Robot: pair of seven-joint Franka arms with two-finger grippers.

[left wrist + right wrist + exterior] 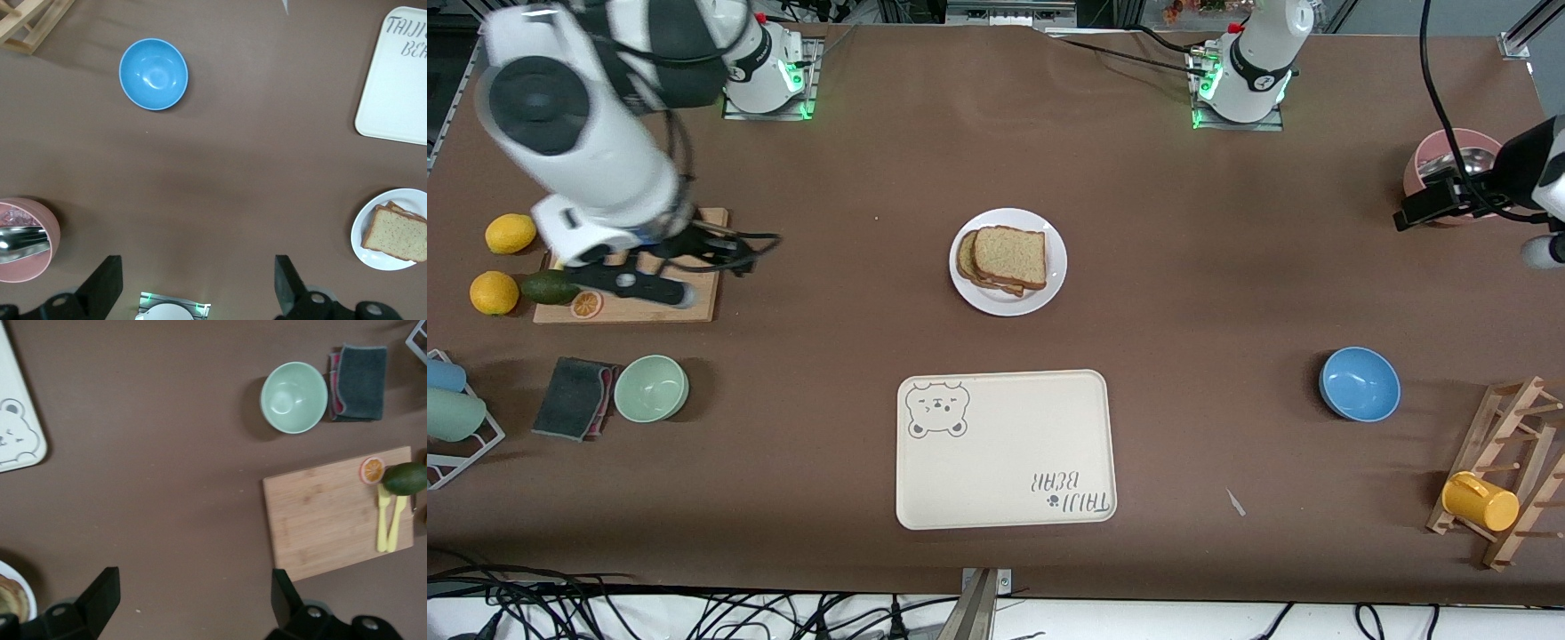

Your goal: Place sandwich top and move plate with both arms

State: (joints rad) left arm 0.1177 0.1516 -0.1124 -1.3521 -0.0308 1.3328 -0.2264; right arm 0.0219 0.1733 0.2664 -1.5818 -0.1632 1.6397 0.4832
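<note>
Both black two-finger grippers gape wide, empty: left gripper (195, 293) above bare table near the pink bowl (1449, 169), right gripper (190, 607) above the wooden board (627, 267). Speckled brown sandwich top (1009, 256) lies on the round white plate (1049, 284), mid-table.

sandwich top (1010, 256) on plate (1049, 286), bear-print tray (1005, 462) nearer the camera

Light was bright and even, falling from overhead. Soft short shadows lay under the green bowl (651, 388) and blue bowl (1360, 383). The right arm (578, 147) above the cutting board (636, 298) looked motion-blurred; glare stayed mild.
</note>
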